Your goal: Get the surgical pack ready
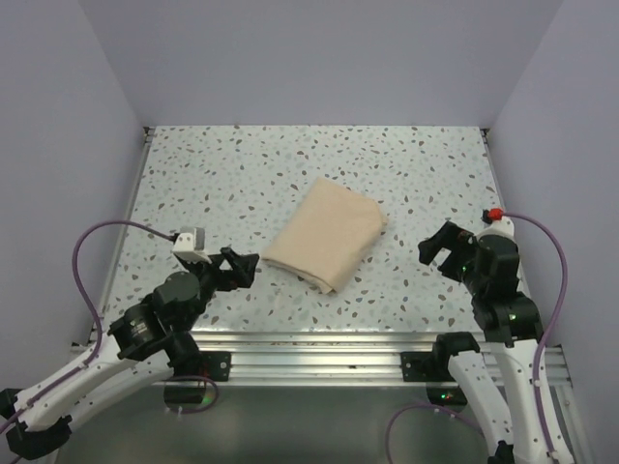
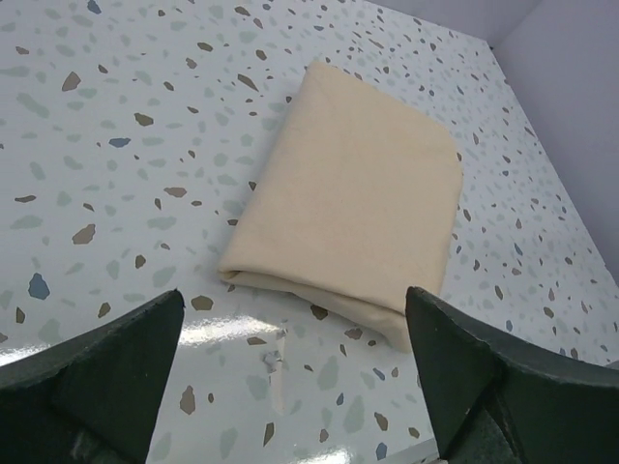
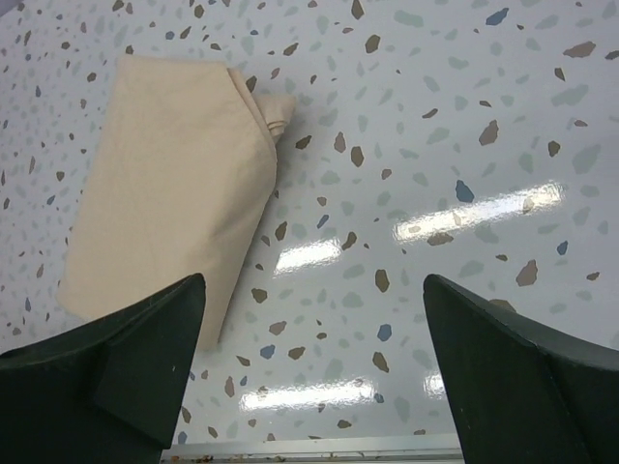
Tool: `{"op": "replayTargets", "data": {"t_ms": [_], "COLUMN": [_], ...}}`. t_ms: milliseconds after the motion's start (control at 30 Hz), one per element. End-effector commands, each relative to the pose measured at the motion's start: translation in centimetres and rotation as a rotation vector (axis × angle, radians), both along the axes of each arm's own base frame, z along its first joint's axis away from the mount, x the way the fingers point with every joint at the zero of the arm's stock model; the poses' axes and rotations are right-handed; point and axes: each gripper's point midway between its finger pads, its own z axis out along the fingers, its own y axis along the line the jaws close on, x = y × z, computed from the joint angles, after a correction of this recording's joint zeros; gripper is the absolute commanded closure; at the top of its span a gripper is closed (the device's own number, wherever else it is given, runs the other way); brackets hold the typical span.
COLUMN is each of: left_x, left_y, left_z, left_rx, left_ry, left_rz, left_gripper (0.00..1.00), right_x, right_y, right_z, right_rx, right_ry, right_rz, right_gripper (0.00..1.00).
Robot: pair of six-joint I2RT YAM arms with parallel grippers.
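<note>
Lying flat: folded bundle (image 1: 326,232) | left tool (image 1: 242,267) spread, near it | right tool (image 1: 441,251) spread, farther off

A robotics lab cell is suggested: a speckled bench (image 1: 242,174) is enclosed by plain lilac walls (image 1: 319,58), with cabled arms (image 1: 145,333) bolted to an aluminium rail (image 1: 319,346).

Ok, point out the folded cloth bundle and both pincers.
folded cloth bundle (image 1: 326,233): top external view, middle of its upper face.
left pincer (image 2: 295,295): left wrist view, midway between its fingertips.
right pincer (image 3: 314,280): right wrist view, midway between its fingertips.
</note>
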Motion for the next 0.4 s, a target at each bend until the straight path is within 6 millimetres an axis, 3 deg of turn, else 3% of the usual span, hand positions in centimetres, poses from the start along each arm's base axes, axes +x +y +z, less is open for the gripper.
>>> {"op": "replayTargets", "data": {"t_ms": [0, 367], "left_x": [1.1, 1.7], "left_y": [0.8, 0.1], "left_z": [2.0, 0.8], "left_rx": [-0.148, -0.068], "left_ry": [-0.072, 0.008], "left_rz": [0.105, 0.124], "left_gripper": [0.0, 0.0], "right_x": [-0.2, -0.1], "right_y": [-0.7, -0.7], "right_z": [-0.4, -1.0], "right_rx": [-0.02, -0.013], "right_ry": [0.035, 0.047], "right_rz": [-0.038, -0.041], "right_gripper": [0.01, 0.01]}}
